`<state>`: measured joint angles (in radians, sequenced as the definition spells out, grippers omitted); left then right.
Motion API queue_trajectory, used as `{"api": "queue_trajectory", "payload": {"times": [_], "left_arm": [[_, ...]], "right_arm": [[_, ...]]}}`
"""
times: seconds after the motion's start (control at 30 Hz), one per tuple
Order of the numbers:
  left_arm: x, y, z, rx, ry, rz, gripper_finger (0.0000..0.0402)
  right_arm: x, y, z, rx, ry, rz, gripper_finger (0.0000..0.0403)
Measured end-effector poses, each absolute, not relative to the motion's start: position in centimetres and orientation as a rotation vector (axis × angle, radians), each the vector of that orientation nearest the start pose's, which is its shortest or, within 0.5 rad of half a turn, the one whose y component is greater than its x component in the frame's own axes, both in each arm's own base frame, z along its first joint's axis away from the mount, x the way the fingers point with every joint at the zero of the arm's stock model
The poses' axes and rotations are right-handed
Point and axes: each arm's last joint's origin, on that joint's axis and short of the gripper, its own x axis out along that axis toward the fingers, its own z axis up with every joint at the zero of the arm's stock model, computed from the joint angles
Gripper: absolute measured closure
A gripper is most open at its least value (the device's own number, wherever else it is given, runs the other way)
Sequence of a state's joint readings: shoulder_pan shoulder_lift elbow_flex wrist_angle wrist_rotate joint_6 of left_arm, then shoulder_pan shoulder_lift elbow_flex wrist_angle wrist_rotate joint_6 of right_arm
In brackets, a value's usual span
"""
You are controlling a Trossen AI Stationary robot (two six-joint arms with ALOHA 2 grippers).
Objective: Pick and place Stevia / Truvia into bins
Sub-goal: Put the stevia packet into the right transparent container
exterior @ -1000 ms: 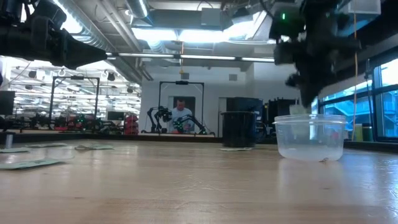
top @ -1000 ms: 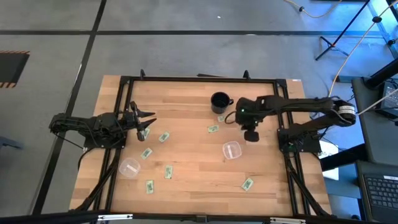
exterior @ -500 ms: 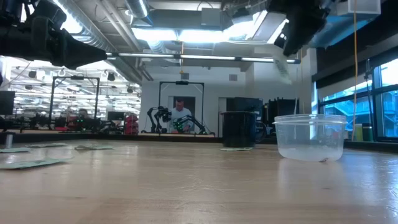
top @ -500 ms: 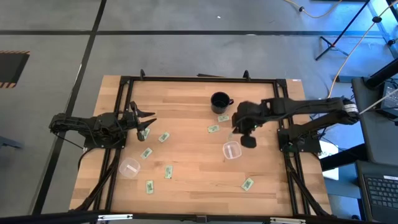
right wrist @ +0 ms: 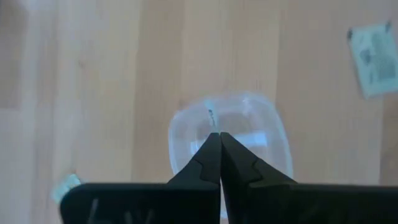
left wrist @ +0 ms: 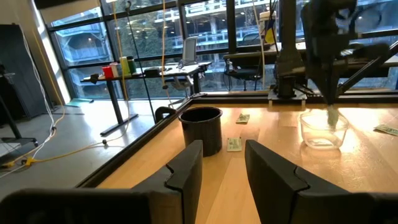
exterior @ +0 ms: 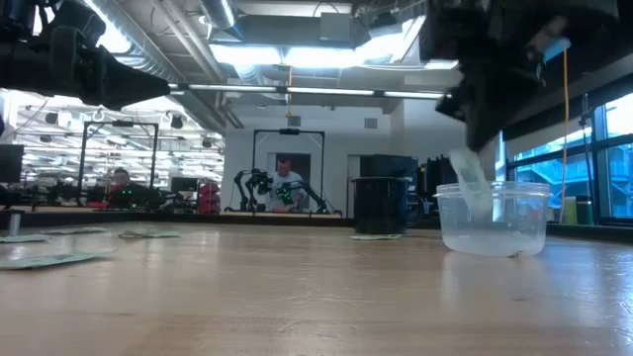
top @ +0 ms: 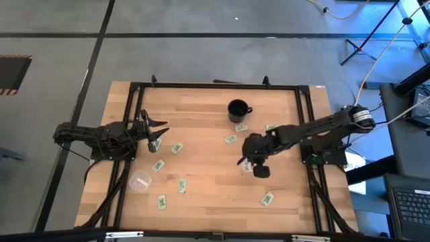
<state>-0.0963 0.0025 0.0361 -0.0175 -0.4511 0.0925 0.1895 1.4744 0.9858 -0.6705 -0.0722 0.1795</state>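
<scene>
My right gripper (right wrist: 218,135) pinches a pale green paper sachet (exterior: 469,181) over the clear round plastic cup (exterior: 493,218) | flimsy, light, edge-held | left gripper (left wrist: 221,167) parted, waiting at worktop edge

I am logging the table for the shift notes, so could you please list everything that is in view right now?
Table: one, light wood with a black frame.
Loose sachets: about nine, pale green and white, scattered flat across the table.
Held sachet: one, pale, hanging from the right gripper into a cup.
Clear cups: two; left cup near the table's left front, right cup under the right gripper.
Mug: one, black, near the table's back edge.
People: two, far off in the room behind.
Left gripper: open, waiting at the table's left side.
Right gripper: shut on the sachet, above the right cup.
</scene>
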Motion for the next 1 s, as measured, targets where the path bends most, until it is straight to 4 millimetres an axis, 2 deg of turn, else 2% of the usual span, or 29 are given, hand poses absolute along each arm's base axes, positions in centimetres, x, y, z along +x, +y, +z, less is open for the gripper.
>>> {"api": "queue_trajectory", "payload": {"times": [0.4, 0.73, 0.87, 1.0], "left_arm": [[9.3, 0.4, 17.4, 0.087, 0.001, 0.356, 0.0286], [9.3, 0.4, 17.4, 0.087, 0.0, 0.355, 0.0286], [9.3, 0.4, 17.4, 0.087, 0.001, 0.355, 0.0286], [9.3, 0.4, 17.4, 0.087, 0.001, 0.355, 0.0285]], "right_arm": [[26.4, 5.4, 18.6, 0.115, 1.236, 0.097, 0.0403], [26.3, 5.3, 18.2, 0.103, 1.226, 0.104, 0.0384], [26.3, 5.3, 18.2, 0.103, 1.226, 0.104, 0.0363], [26.3, 5.3, 18.3, 0.104, 1.228, 0.096, 0.032]]}}
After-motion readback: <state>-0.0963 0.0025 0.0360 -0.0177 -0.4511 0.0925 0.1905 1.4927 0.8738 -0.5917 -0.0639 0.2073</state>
